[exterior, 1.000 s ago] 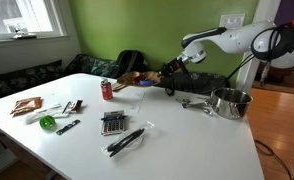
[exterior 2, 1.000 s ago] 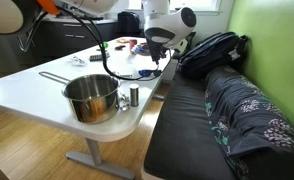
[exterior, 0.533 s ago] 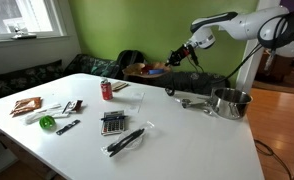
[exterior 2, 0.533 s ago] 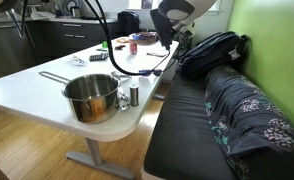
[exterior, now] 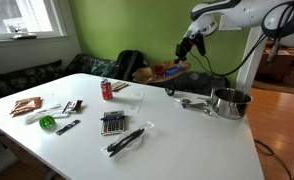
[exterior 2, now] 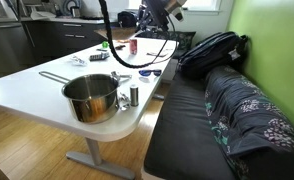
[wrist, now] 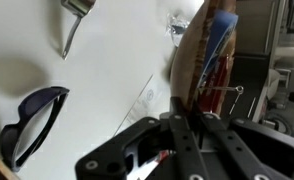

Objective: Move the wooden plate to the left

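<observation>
In the wrist view the wooden plate (wrist: 203, 50) is reddish-brown and seen edge-on, and its rim runs down between my gripper's fingers (wrist: 183, 120). The fingers are shut on that rim. The white table lies well below it. In both exterior views the gripper (exterior: 190, 46) (exterior 2: 153, 16) is raised high above the table's far edge, near the green wall. The plate itself can be made out in the first of those views.
A shiny steel pot (exterior: 229, 102) (exterior 2: 90, 97) stands at the table's end with small shakers (exterior 2: 133, 96) beside it. A red can (exterior: 107, 90), calculator (exterior: 112, 123), sunglasses (wrist: 32, 115) and small items lie on the table (exterior: 187, 140). A black backpack (exterior 2: 212, 50) sits on the sofa.
The arm has risen from the table's far edge to high above it, and the gripper has carried the plate up with it. The things on the table have not moved.
</observation>
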`<state>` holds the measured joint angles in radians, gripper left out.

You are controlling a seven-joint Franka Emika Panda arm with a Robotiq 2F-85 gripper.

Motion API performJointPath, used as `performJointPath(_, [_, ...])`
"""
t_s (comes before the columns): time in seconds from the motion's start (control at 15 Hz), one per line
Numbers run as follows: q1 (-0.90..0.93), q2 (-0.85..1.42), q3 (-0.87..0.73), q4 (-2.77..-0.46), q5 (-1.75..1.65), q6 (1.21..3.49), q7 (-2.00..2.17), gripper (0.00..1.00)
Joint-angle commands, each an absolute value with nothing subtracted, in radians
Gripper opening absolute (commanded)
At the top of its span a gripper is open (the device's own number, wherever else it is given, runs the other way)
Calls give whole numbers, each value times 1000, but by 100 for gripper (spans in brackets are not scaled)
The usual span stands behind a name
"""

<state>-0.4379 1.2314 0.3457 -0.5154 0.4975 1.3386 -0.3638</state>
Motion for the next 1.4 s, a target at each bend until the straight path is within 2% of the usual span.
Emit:
performJointPath(0.0, [-373, 1191, 329, -563, 428, 1242, -434, 2])
performJointPath(0.33, [-272, 1183, 315, -601, 311, 1142, -551, 2])
performJointPath(0.4, [-284, 1221, 325, -554, 338, 1198, -501, 2])
performJointPath(0.47, [-270, 1223, 322, -557, 329, 1194, -506, 10])
performJointPath(0.67, [-267, 1225, 319, -556, 329, 1207, -506, 10])
performJointPath(0.73, [-273, 1225, 319, -556, 329, 1207, -506, 2])
performJointPath(1.33, [-198, 1221, 326, -566, 237, 1019, -929, 2])
